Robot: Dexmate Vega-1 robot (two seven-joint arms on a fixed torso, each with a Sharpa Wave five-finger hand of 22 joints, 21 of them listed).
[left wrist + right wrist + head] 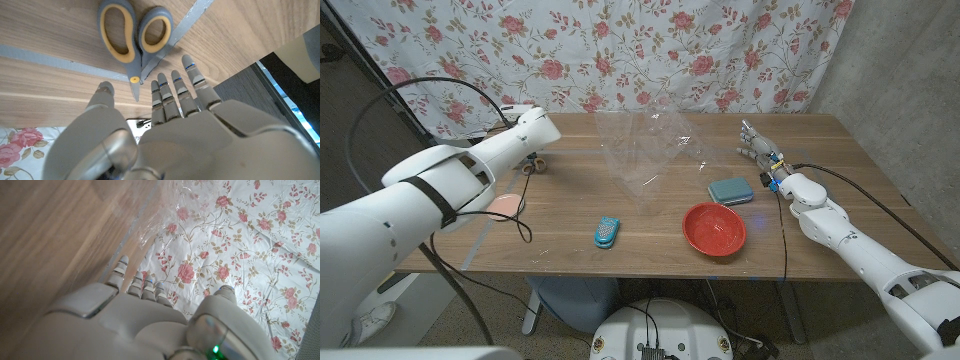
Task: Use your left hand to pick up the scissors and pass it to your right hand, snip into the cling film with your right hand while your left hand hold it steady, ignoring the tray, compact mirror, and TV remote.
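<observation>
My left hand point(165, 135) hangs just over the scissors point(137, 40), fingers spread and pointing at them, nothing held. From the wrist camera the fingertips sit close beside the pivot and blades without touching; the thumb stands apart on the other side, so the hand is shaped to close across the narrow part below the loops. Judgement: this is the approach for the pick-up, grasp not yet made.

The scissors lie flat on the counter point(570, 215), closed, with yellow-lined grey handle loops pointing away from my palm. They rest across a strip of grey tape point(50, 57). In the head view they sit at the far left of the counter, partly hidden by my left hand. Lying flat, they offer little to get under; I expect to need to pinch at the pivot or hook a loop.

The cling film point(645, 150) stands as a loose clear sheet near the middle of the counter toward the far edge, between my two hands, probably so that both can reach it for the cut.

My right hand point(760, 150) waits at the far right of the counter, fingers apart, holding nothing. It looks parked near the film, ready to receive the scissors.

Distractors, all nearer the front edge and well apart from the scissors: red tray point(714, 228), teal compact mirror point(730, 190), small blue TV remote point(607, 232). None lies in the path from scissors to film.
</observation>
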